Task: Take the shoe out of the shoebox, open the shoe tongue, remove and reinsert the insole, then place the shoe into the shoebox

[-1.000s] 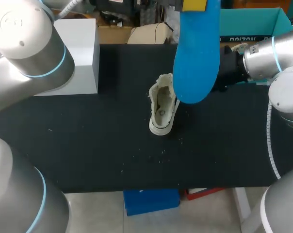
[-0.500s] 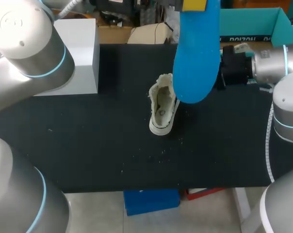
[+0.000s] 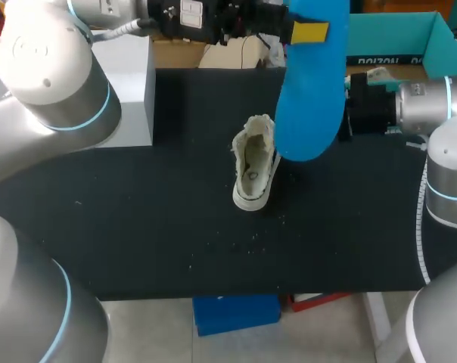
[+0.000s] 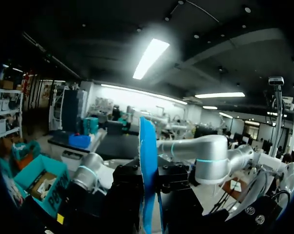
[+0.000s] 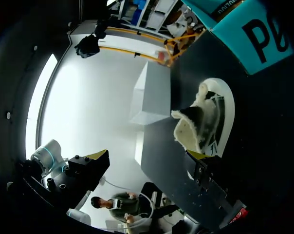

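Note:
A cream sneaker (image 3: pixel 253 162) lies on the black table (image 3: pixel 138 219) near the middle, its opening facing up. Above it hangs a blue insole (image 3: pixel 312 98), with my left gripper (image 3: pixel 310 30) shut on its upper end. In the left wrist view the insole (image 4: pixel 148 165) stands edge-on between the black fingers. My right arm (image 3: pixel 410 106) comes in from the right, with its gripper partly hidden behind the insole. In the right wrist view that gripper (image 5: pixel 147 158) is open and empty, and the sneaker (image 5: pixel 205 122) lies ahead of it. The teal shoebox (image 3: pixel 399 34) stands at the back right.
A white box (image 3: pixel 126 83) stands at the back left of the table. The teal shoebox (image 5: pixel 254 29) lies beyond the sneaker in the right wrist view, with the white box (image 5: pixel 152 92) further off.
My right arm has risen a little. The left arm has shifted, so the insole hangs slightly further right and its wrist now shows at the top.

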Available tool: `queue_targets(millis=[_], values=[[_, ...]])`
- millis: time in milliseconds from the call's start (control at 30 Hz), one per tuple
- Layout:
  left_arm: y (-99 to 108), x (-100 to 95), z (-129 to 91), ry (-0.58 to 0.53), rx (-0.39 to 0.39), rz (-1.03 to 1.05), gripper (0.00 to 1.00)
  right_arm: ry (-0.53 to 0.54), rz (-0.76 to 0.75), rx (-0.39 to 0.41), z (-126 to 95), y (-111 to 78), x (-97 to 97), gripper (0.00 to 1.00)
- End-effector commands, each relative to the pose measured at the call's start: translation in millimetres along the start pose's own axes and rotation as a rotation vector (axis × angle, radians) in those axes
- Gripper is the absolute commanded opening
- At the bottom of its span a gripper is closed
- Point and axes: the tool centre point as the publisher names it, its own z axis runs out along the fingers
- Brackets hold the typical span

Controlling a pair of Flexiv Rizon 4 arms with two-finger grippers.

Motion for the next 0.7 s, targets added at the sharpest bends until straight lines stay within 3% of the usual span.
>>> queue_targets(millis=[33, 367, 467, 533, 700], values=[[41, -4.0, 1, -0.01, 0.074, -0.008, 0.0, 0.0, 0.0, -0.001, 1, 0.6, -0.2, 1.0], [95, -24.0, 0, -0.053, 0.072, -0.018, 0.0, 0.0, 0.0, -0.001, 1, 0.6, -0.2, 1.0], [105, -27.3, -1, -0.103, 0.019, 0.009, 0.0, 0.0, 0.0, -0.001, 1, 0.6, -0.2, 1.0], [110, -27.3, 0, -0.126, -0.061, 0.053, 0.0, 0.0, 0.0, -0.001, 1, 0.6, -0.2, 1.0], [115, -28.9, -2, -0.151, -0.064, 0.041, 0.0, 0.0, 0.0, -0.001, 1, 0.6, -0.2, 1.0]])
